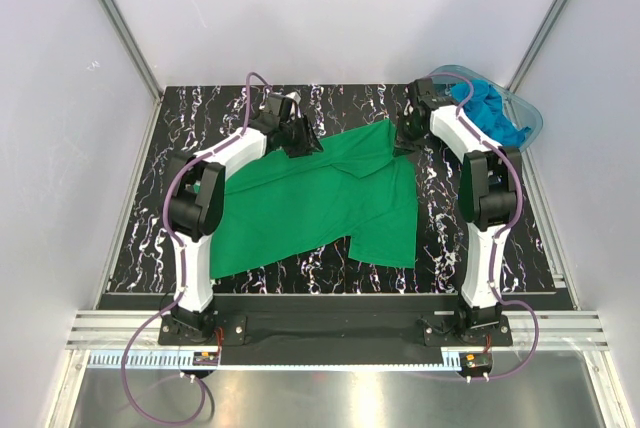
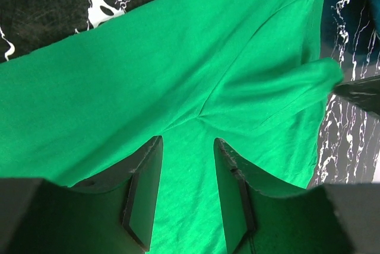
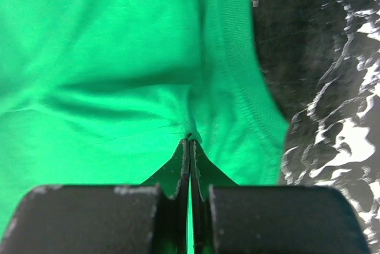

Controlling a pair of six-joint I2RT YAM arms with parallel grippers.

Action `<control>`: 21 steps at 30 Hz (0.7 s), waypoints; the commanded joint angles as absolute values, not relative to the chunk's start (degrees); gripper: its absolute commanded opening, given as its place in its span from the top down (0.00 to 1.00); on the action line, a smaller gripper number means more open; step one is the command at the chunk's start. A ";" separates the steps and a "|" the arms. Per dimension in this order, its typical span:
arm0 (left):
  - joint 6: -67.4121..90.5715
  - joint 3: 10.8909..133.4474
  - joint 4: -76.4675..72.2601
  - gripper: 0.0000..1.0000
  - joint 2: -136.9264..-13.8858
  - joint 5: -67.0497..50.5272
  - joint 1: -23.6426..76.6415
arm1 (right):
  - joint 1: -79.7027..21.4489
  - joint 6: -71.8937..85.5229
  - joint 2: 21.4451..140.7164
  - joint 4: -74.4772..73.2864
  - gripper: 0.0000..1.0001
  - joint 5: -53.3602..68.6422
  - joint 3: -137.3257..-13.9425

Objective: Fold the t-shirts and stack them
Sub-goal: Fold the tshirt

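A bright green t-shirt point(image 1: 320, 203) lies spread, partly folded, on the black marbled table point(image 1: 170, 208). My left gripper point(image 1: 300, 138) hovers over the middle of its far edge. In the left wrist view this gripper point(image 2: 189, 141) is open, with smooth green cloth point(image 2: 148, 70) showing between the fingers. My right gripper point(image 1: 408, 138) is at the shirt's far right corner. In the right wrist view it point(image 3: 190, 141) is shut on a small pinched fold of the green t-shirt point(image 3: 119, 46), close to a ribbed hem. Turquoise-blue t-shirts point(image 1: 490, 108) lie bunched in the tub.
A clear blue-tinted plastic tub point(image 1: 532, 120) stands at the table's far right corner, just behind my right arm. White walls and metal rails enclose the table on three sides. Bare marbled surface point(image 3: 332, 88) shows to the right of the shirt.
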State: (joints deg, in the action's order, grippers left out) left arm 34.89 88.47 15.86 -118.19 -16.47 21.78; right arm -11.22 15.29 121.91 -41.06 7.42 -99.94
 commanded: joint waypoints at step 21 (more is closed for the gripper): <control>29.18 78.67 13.80 0.55 -109.87 -19.07 22.85 | -6.42 55.02 131.13 -28.13 0.98 27.52 -112.32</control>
State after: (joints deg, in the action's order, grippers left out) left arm 30.41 79.66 15.40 -113.40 -19.14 22.76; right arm -6.61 49.98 130.28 -32.42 28.01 -108.27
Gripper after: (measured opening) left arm 0.452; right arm 0.012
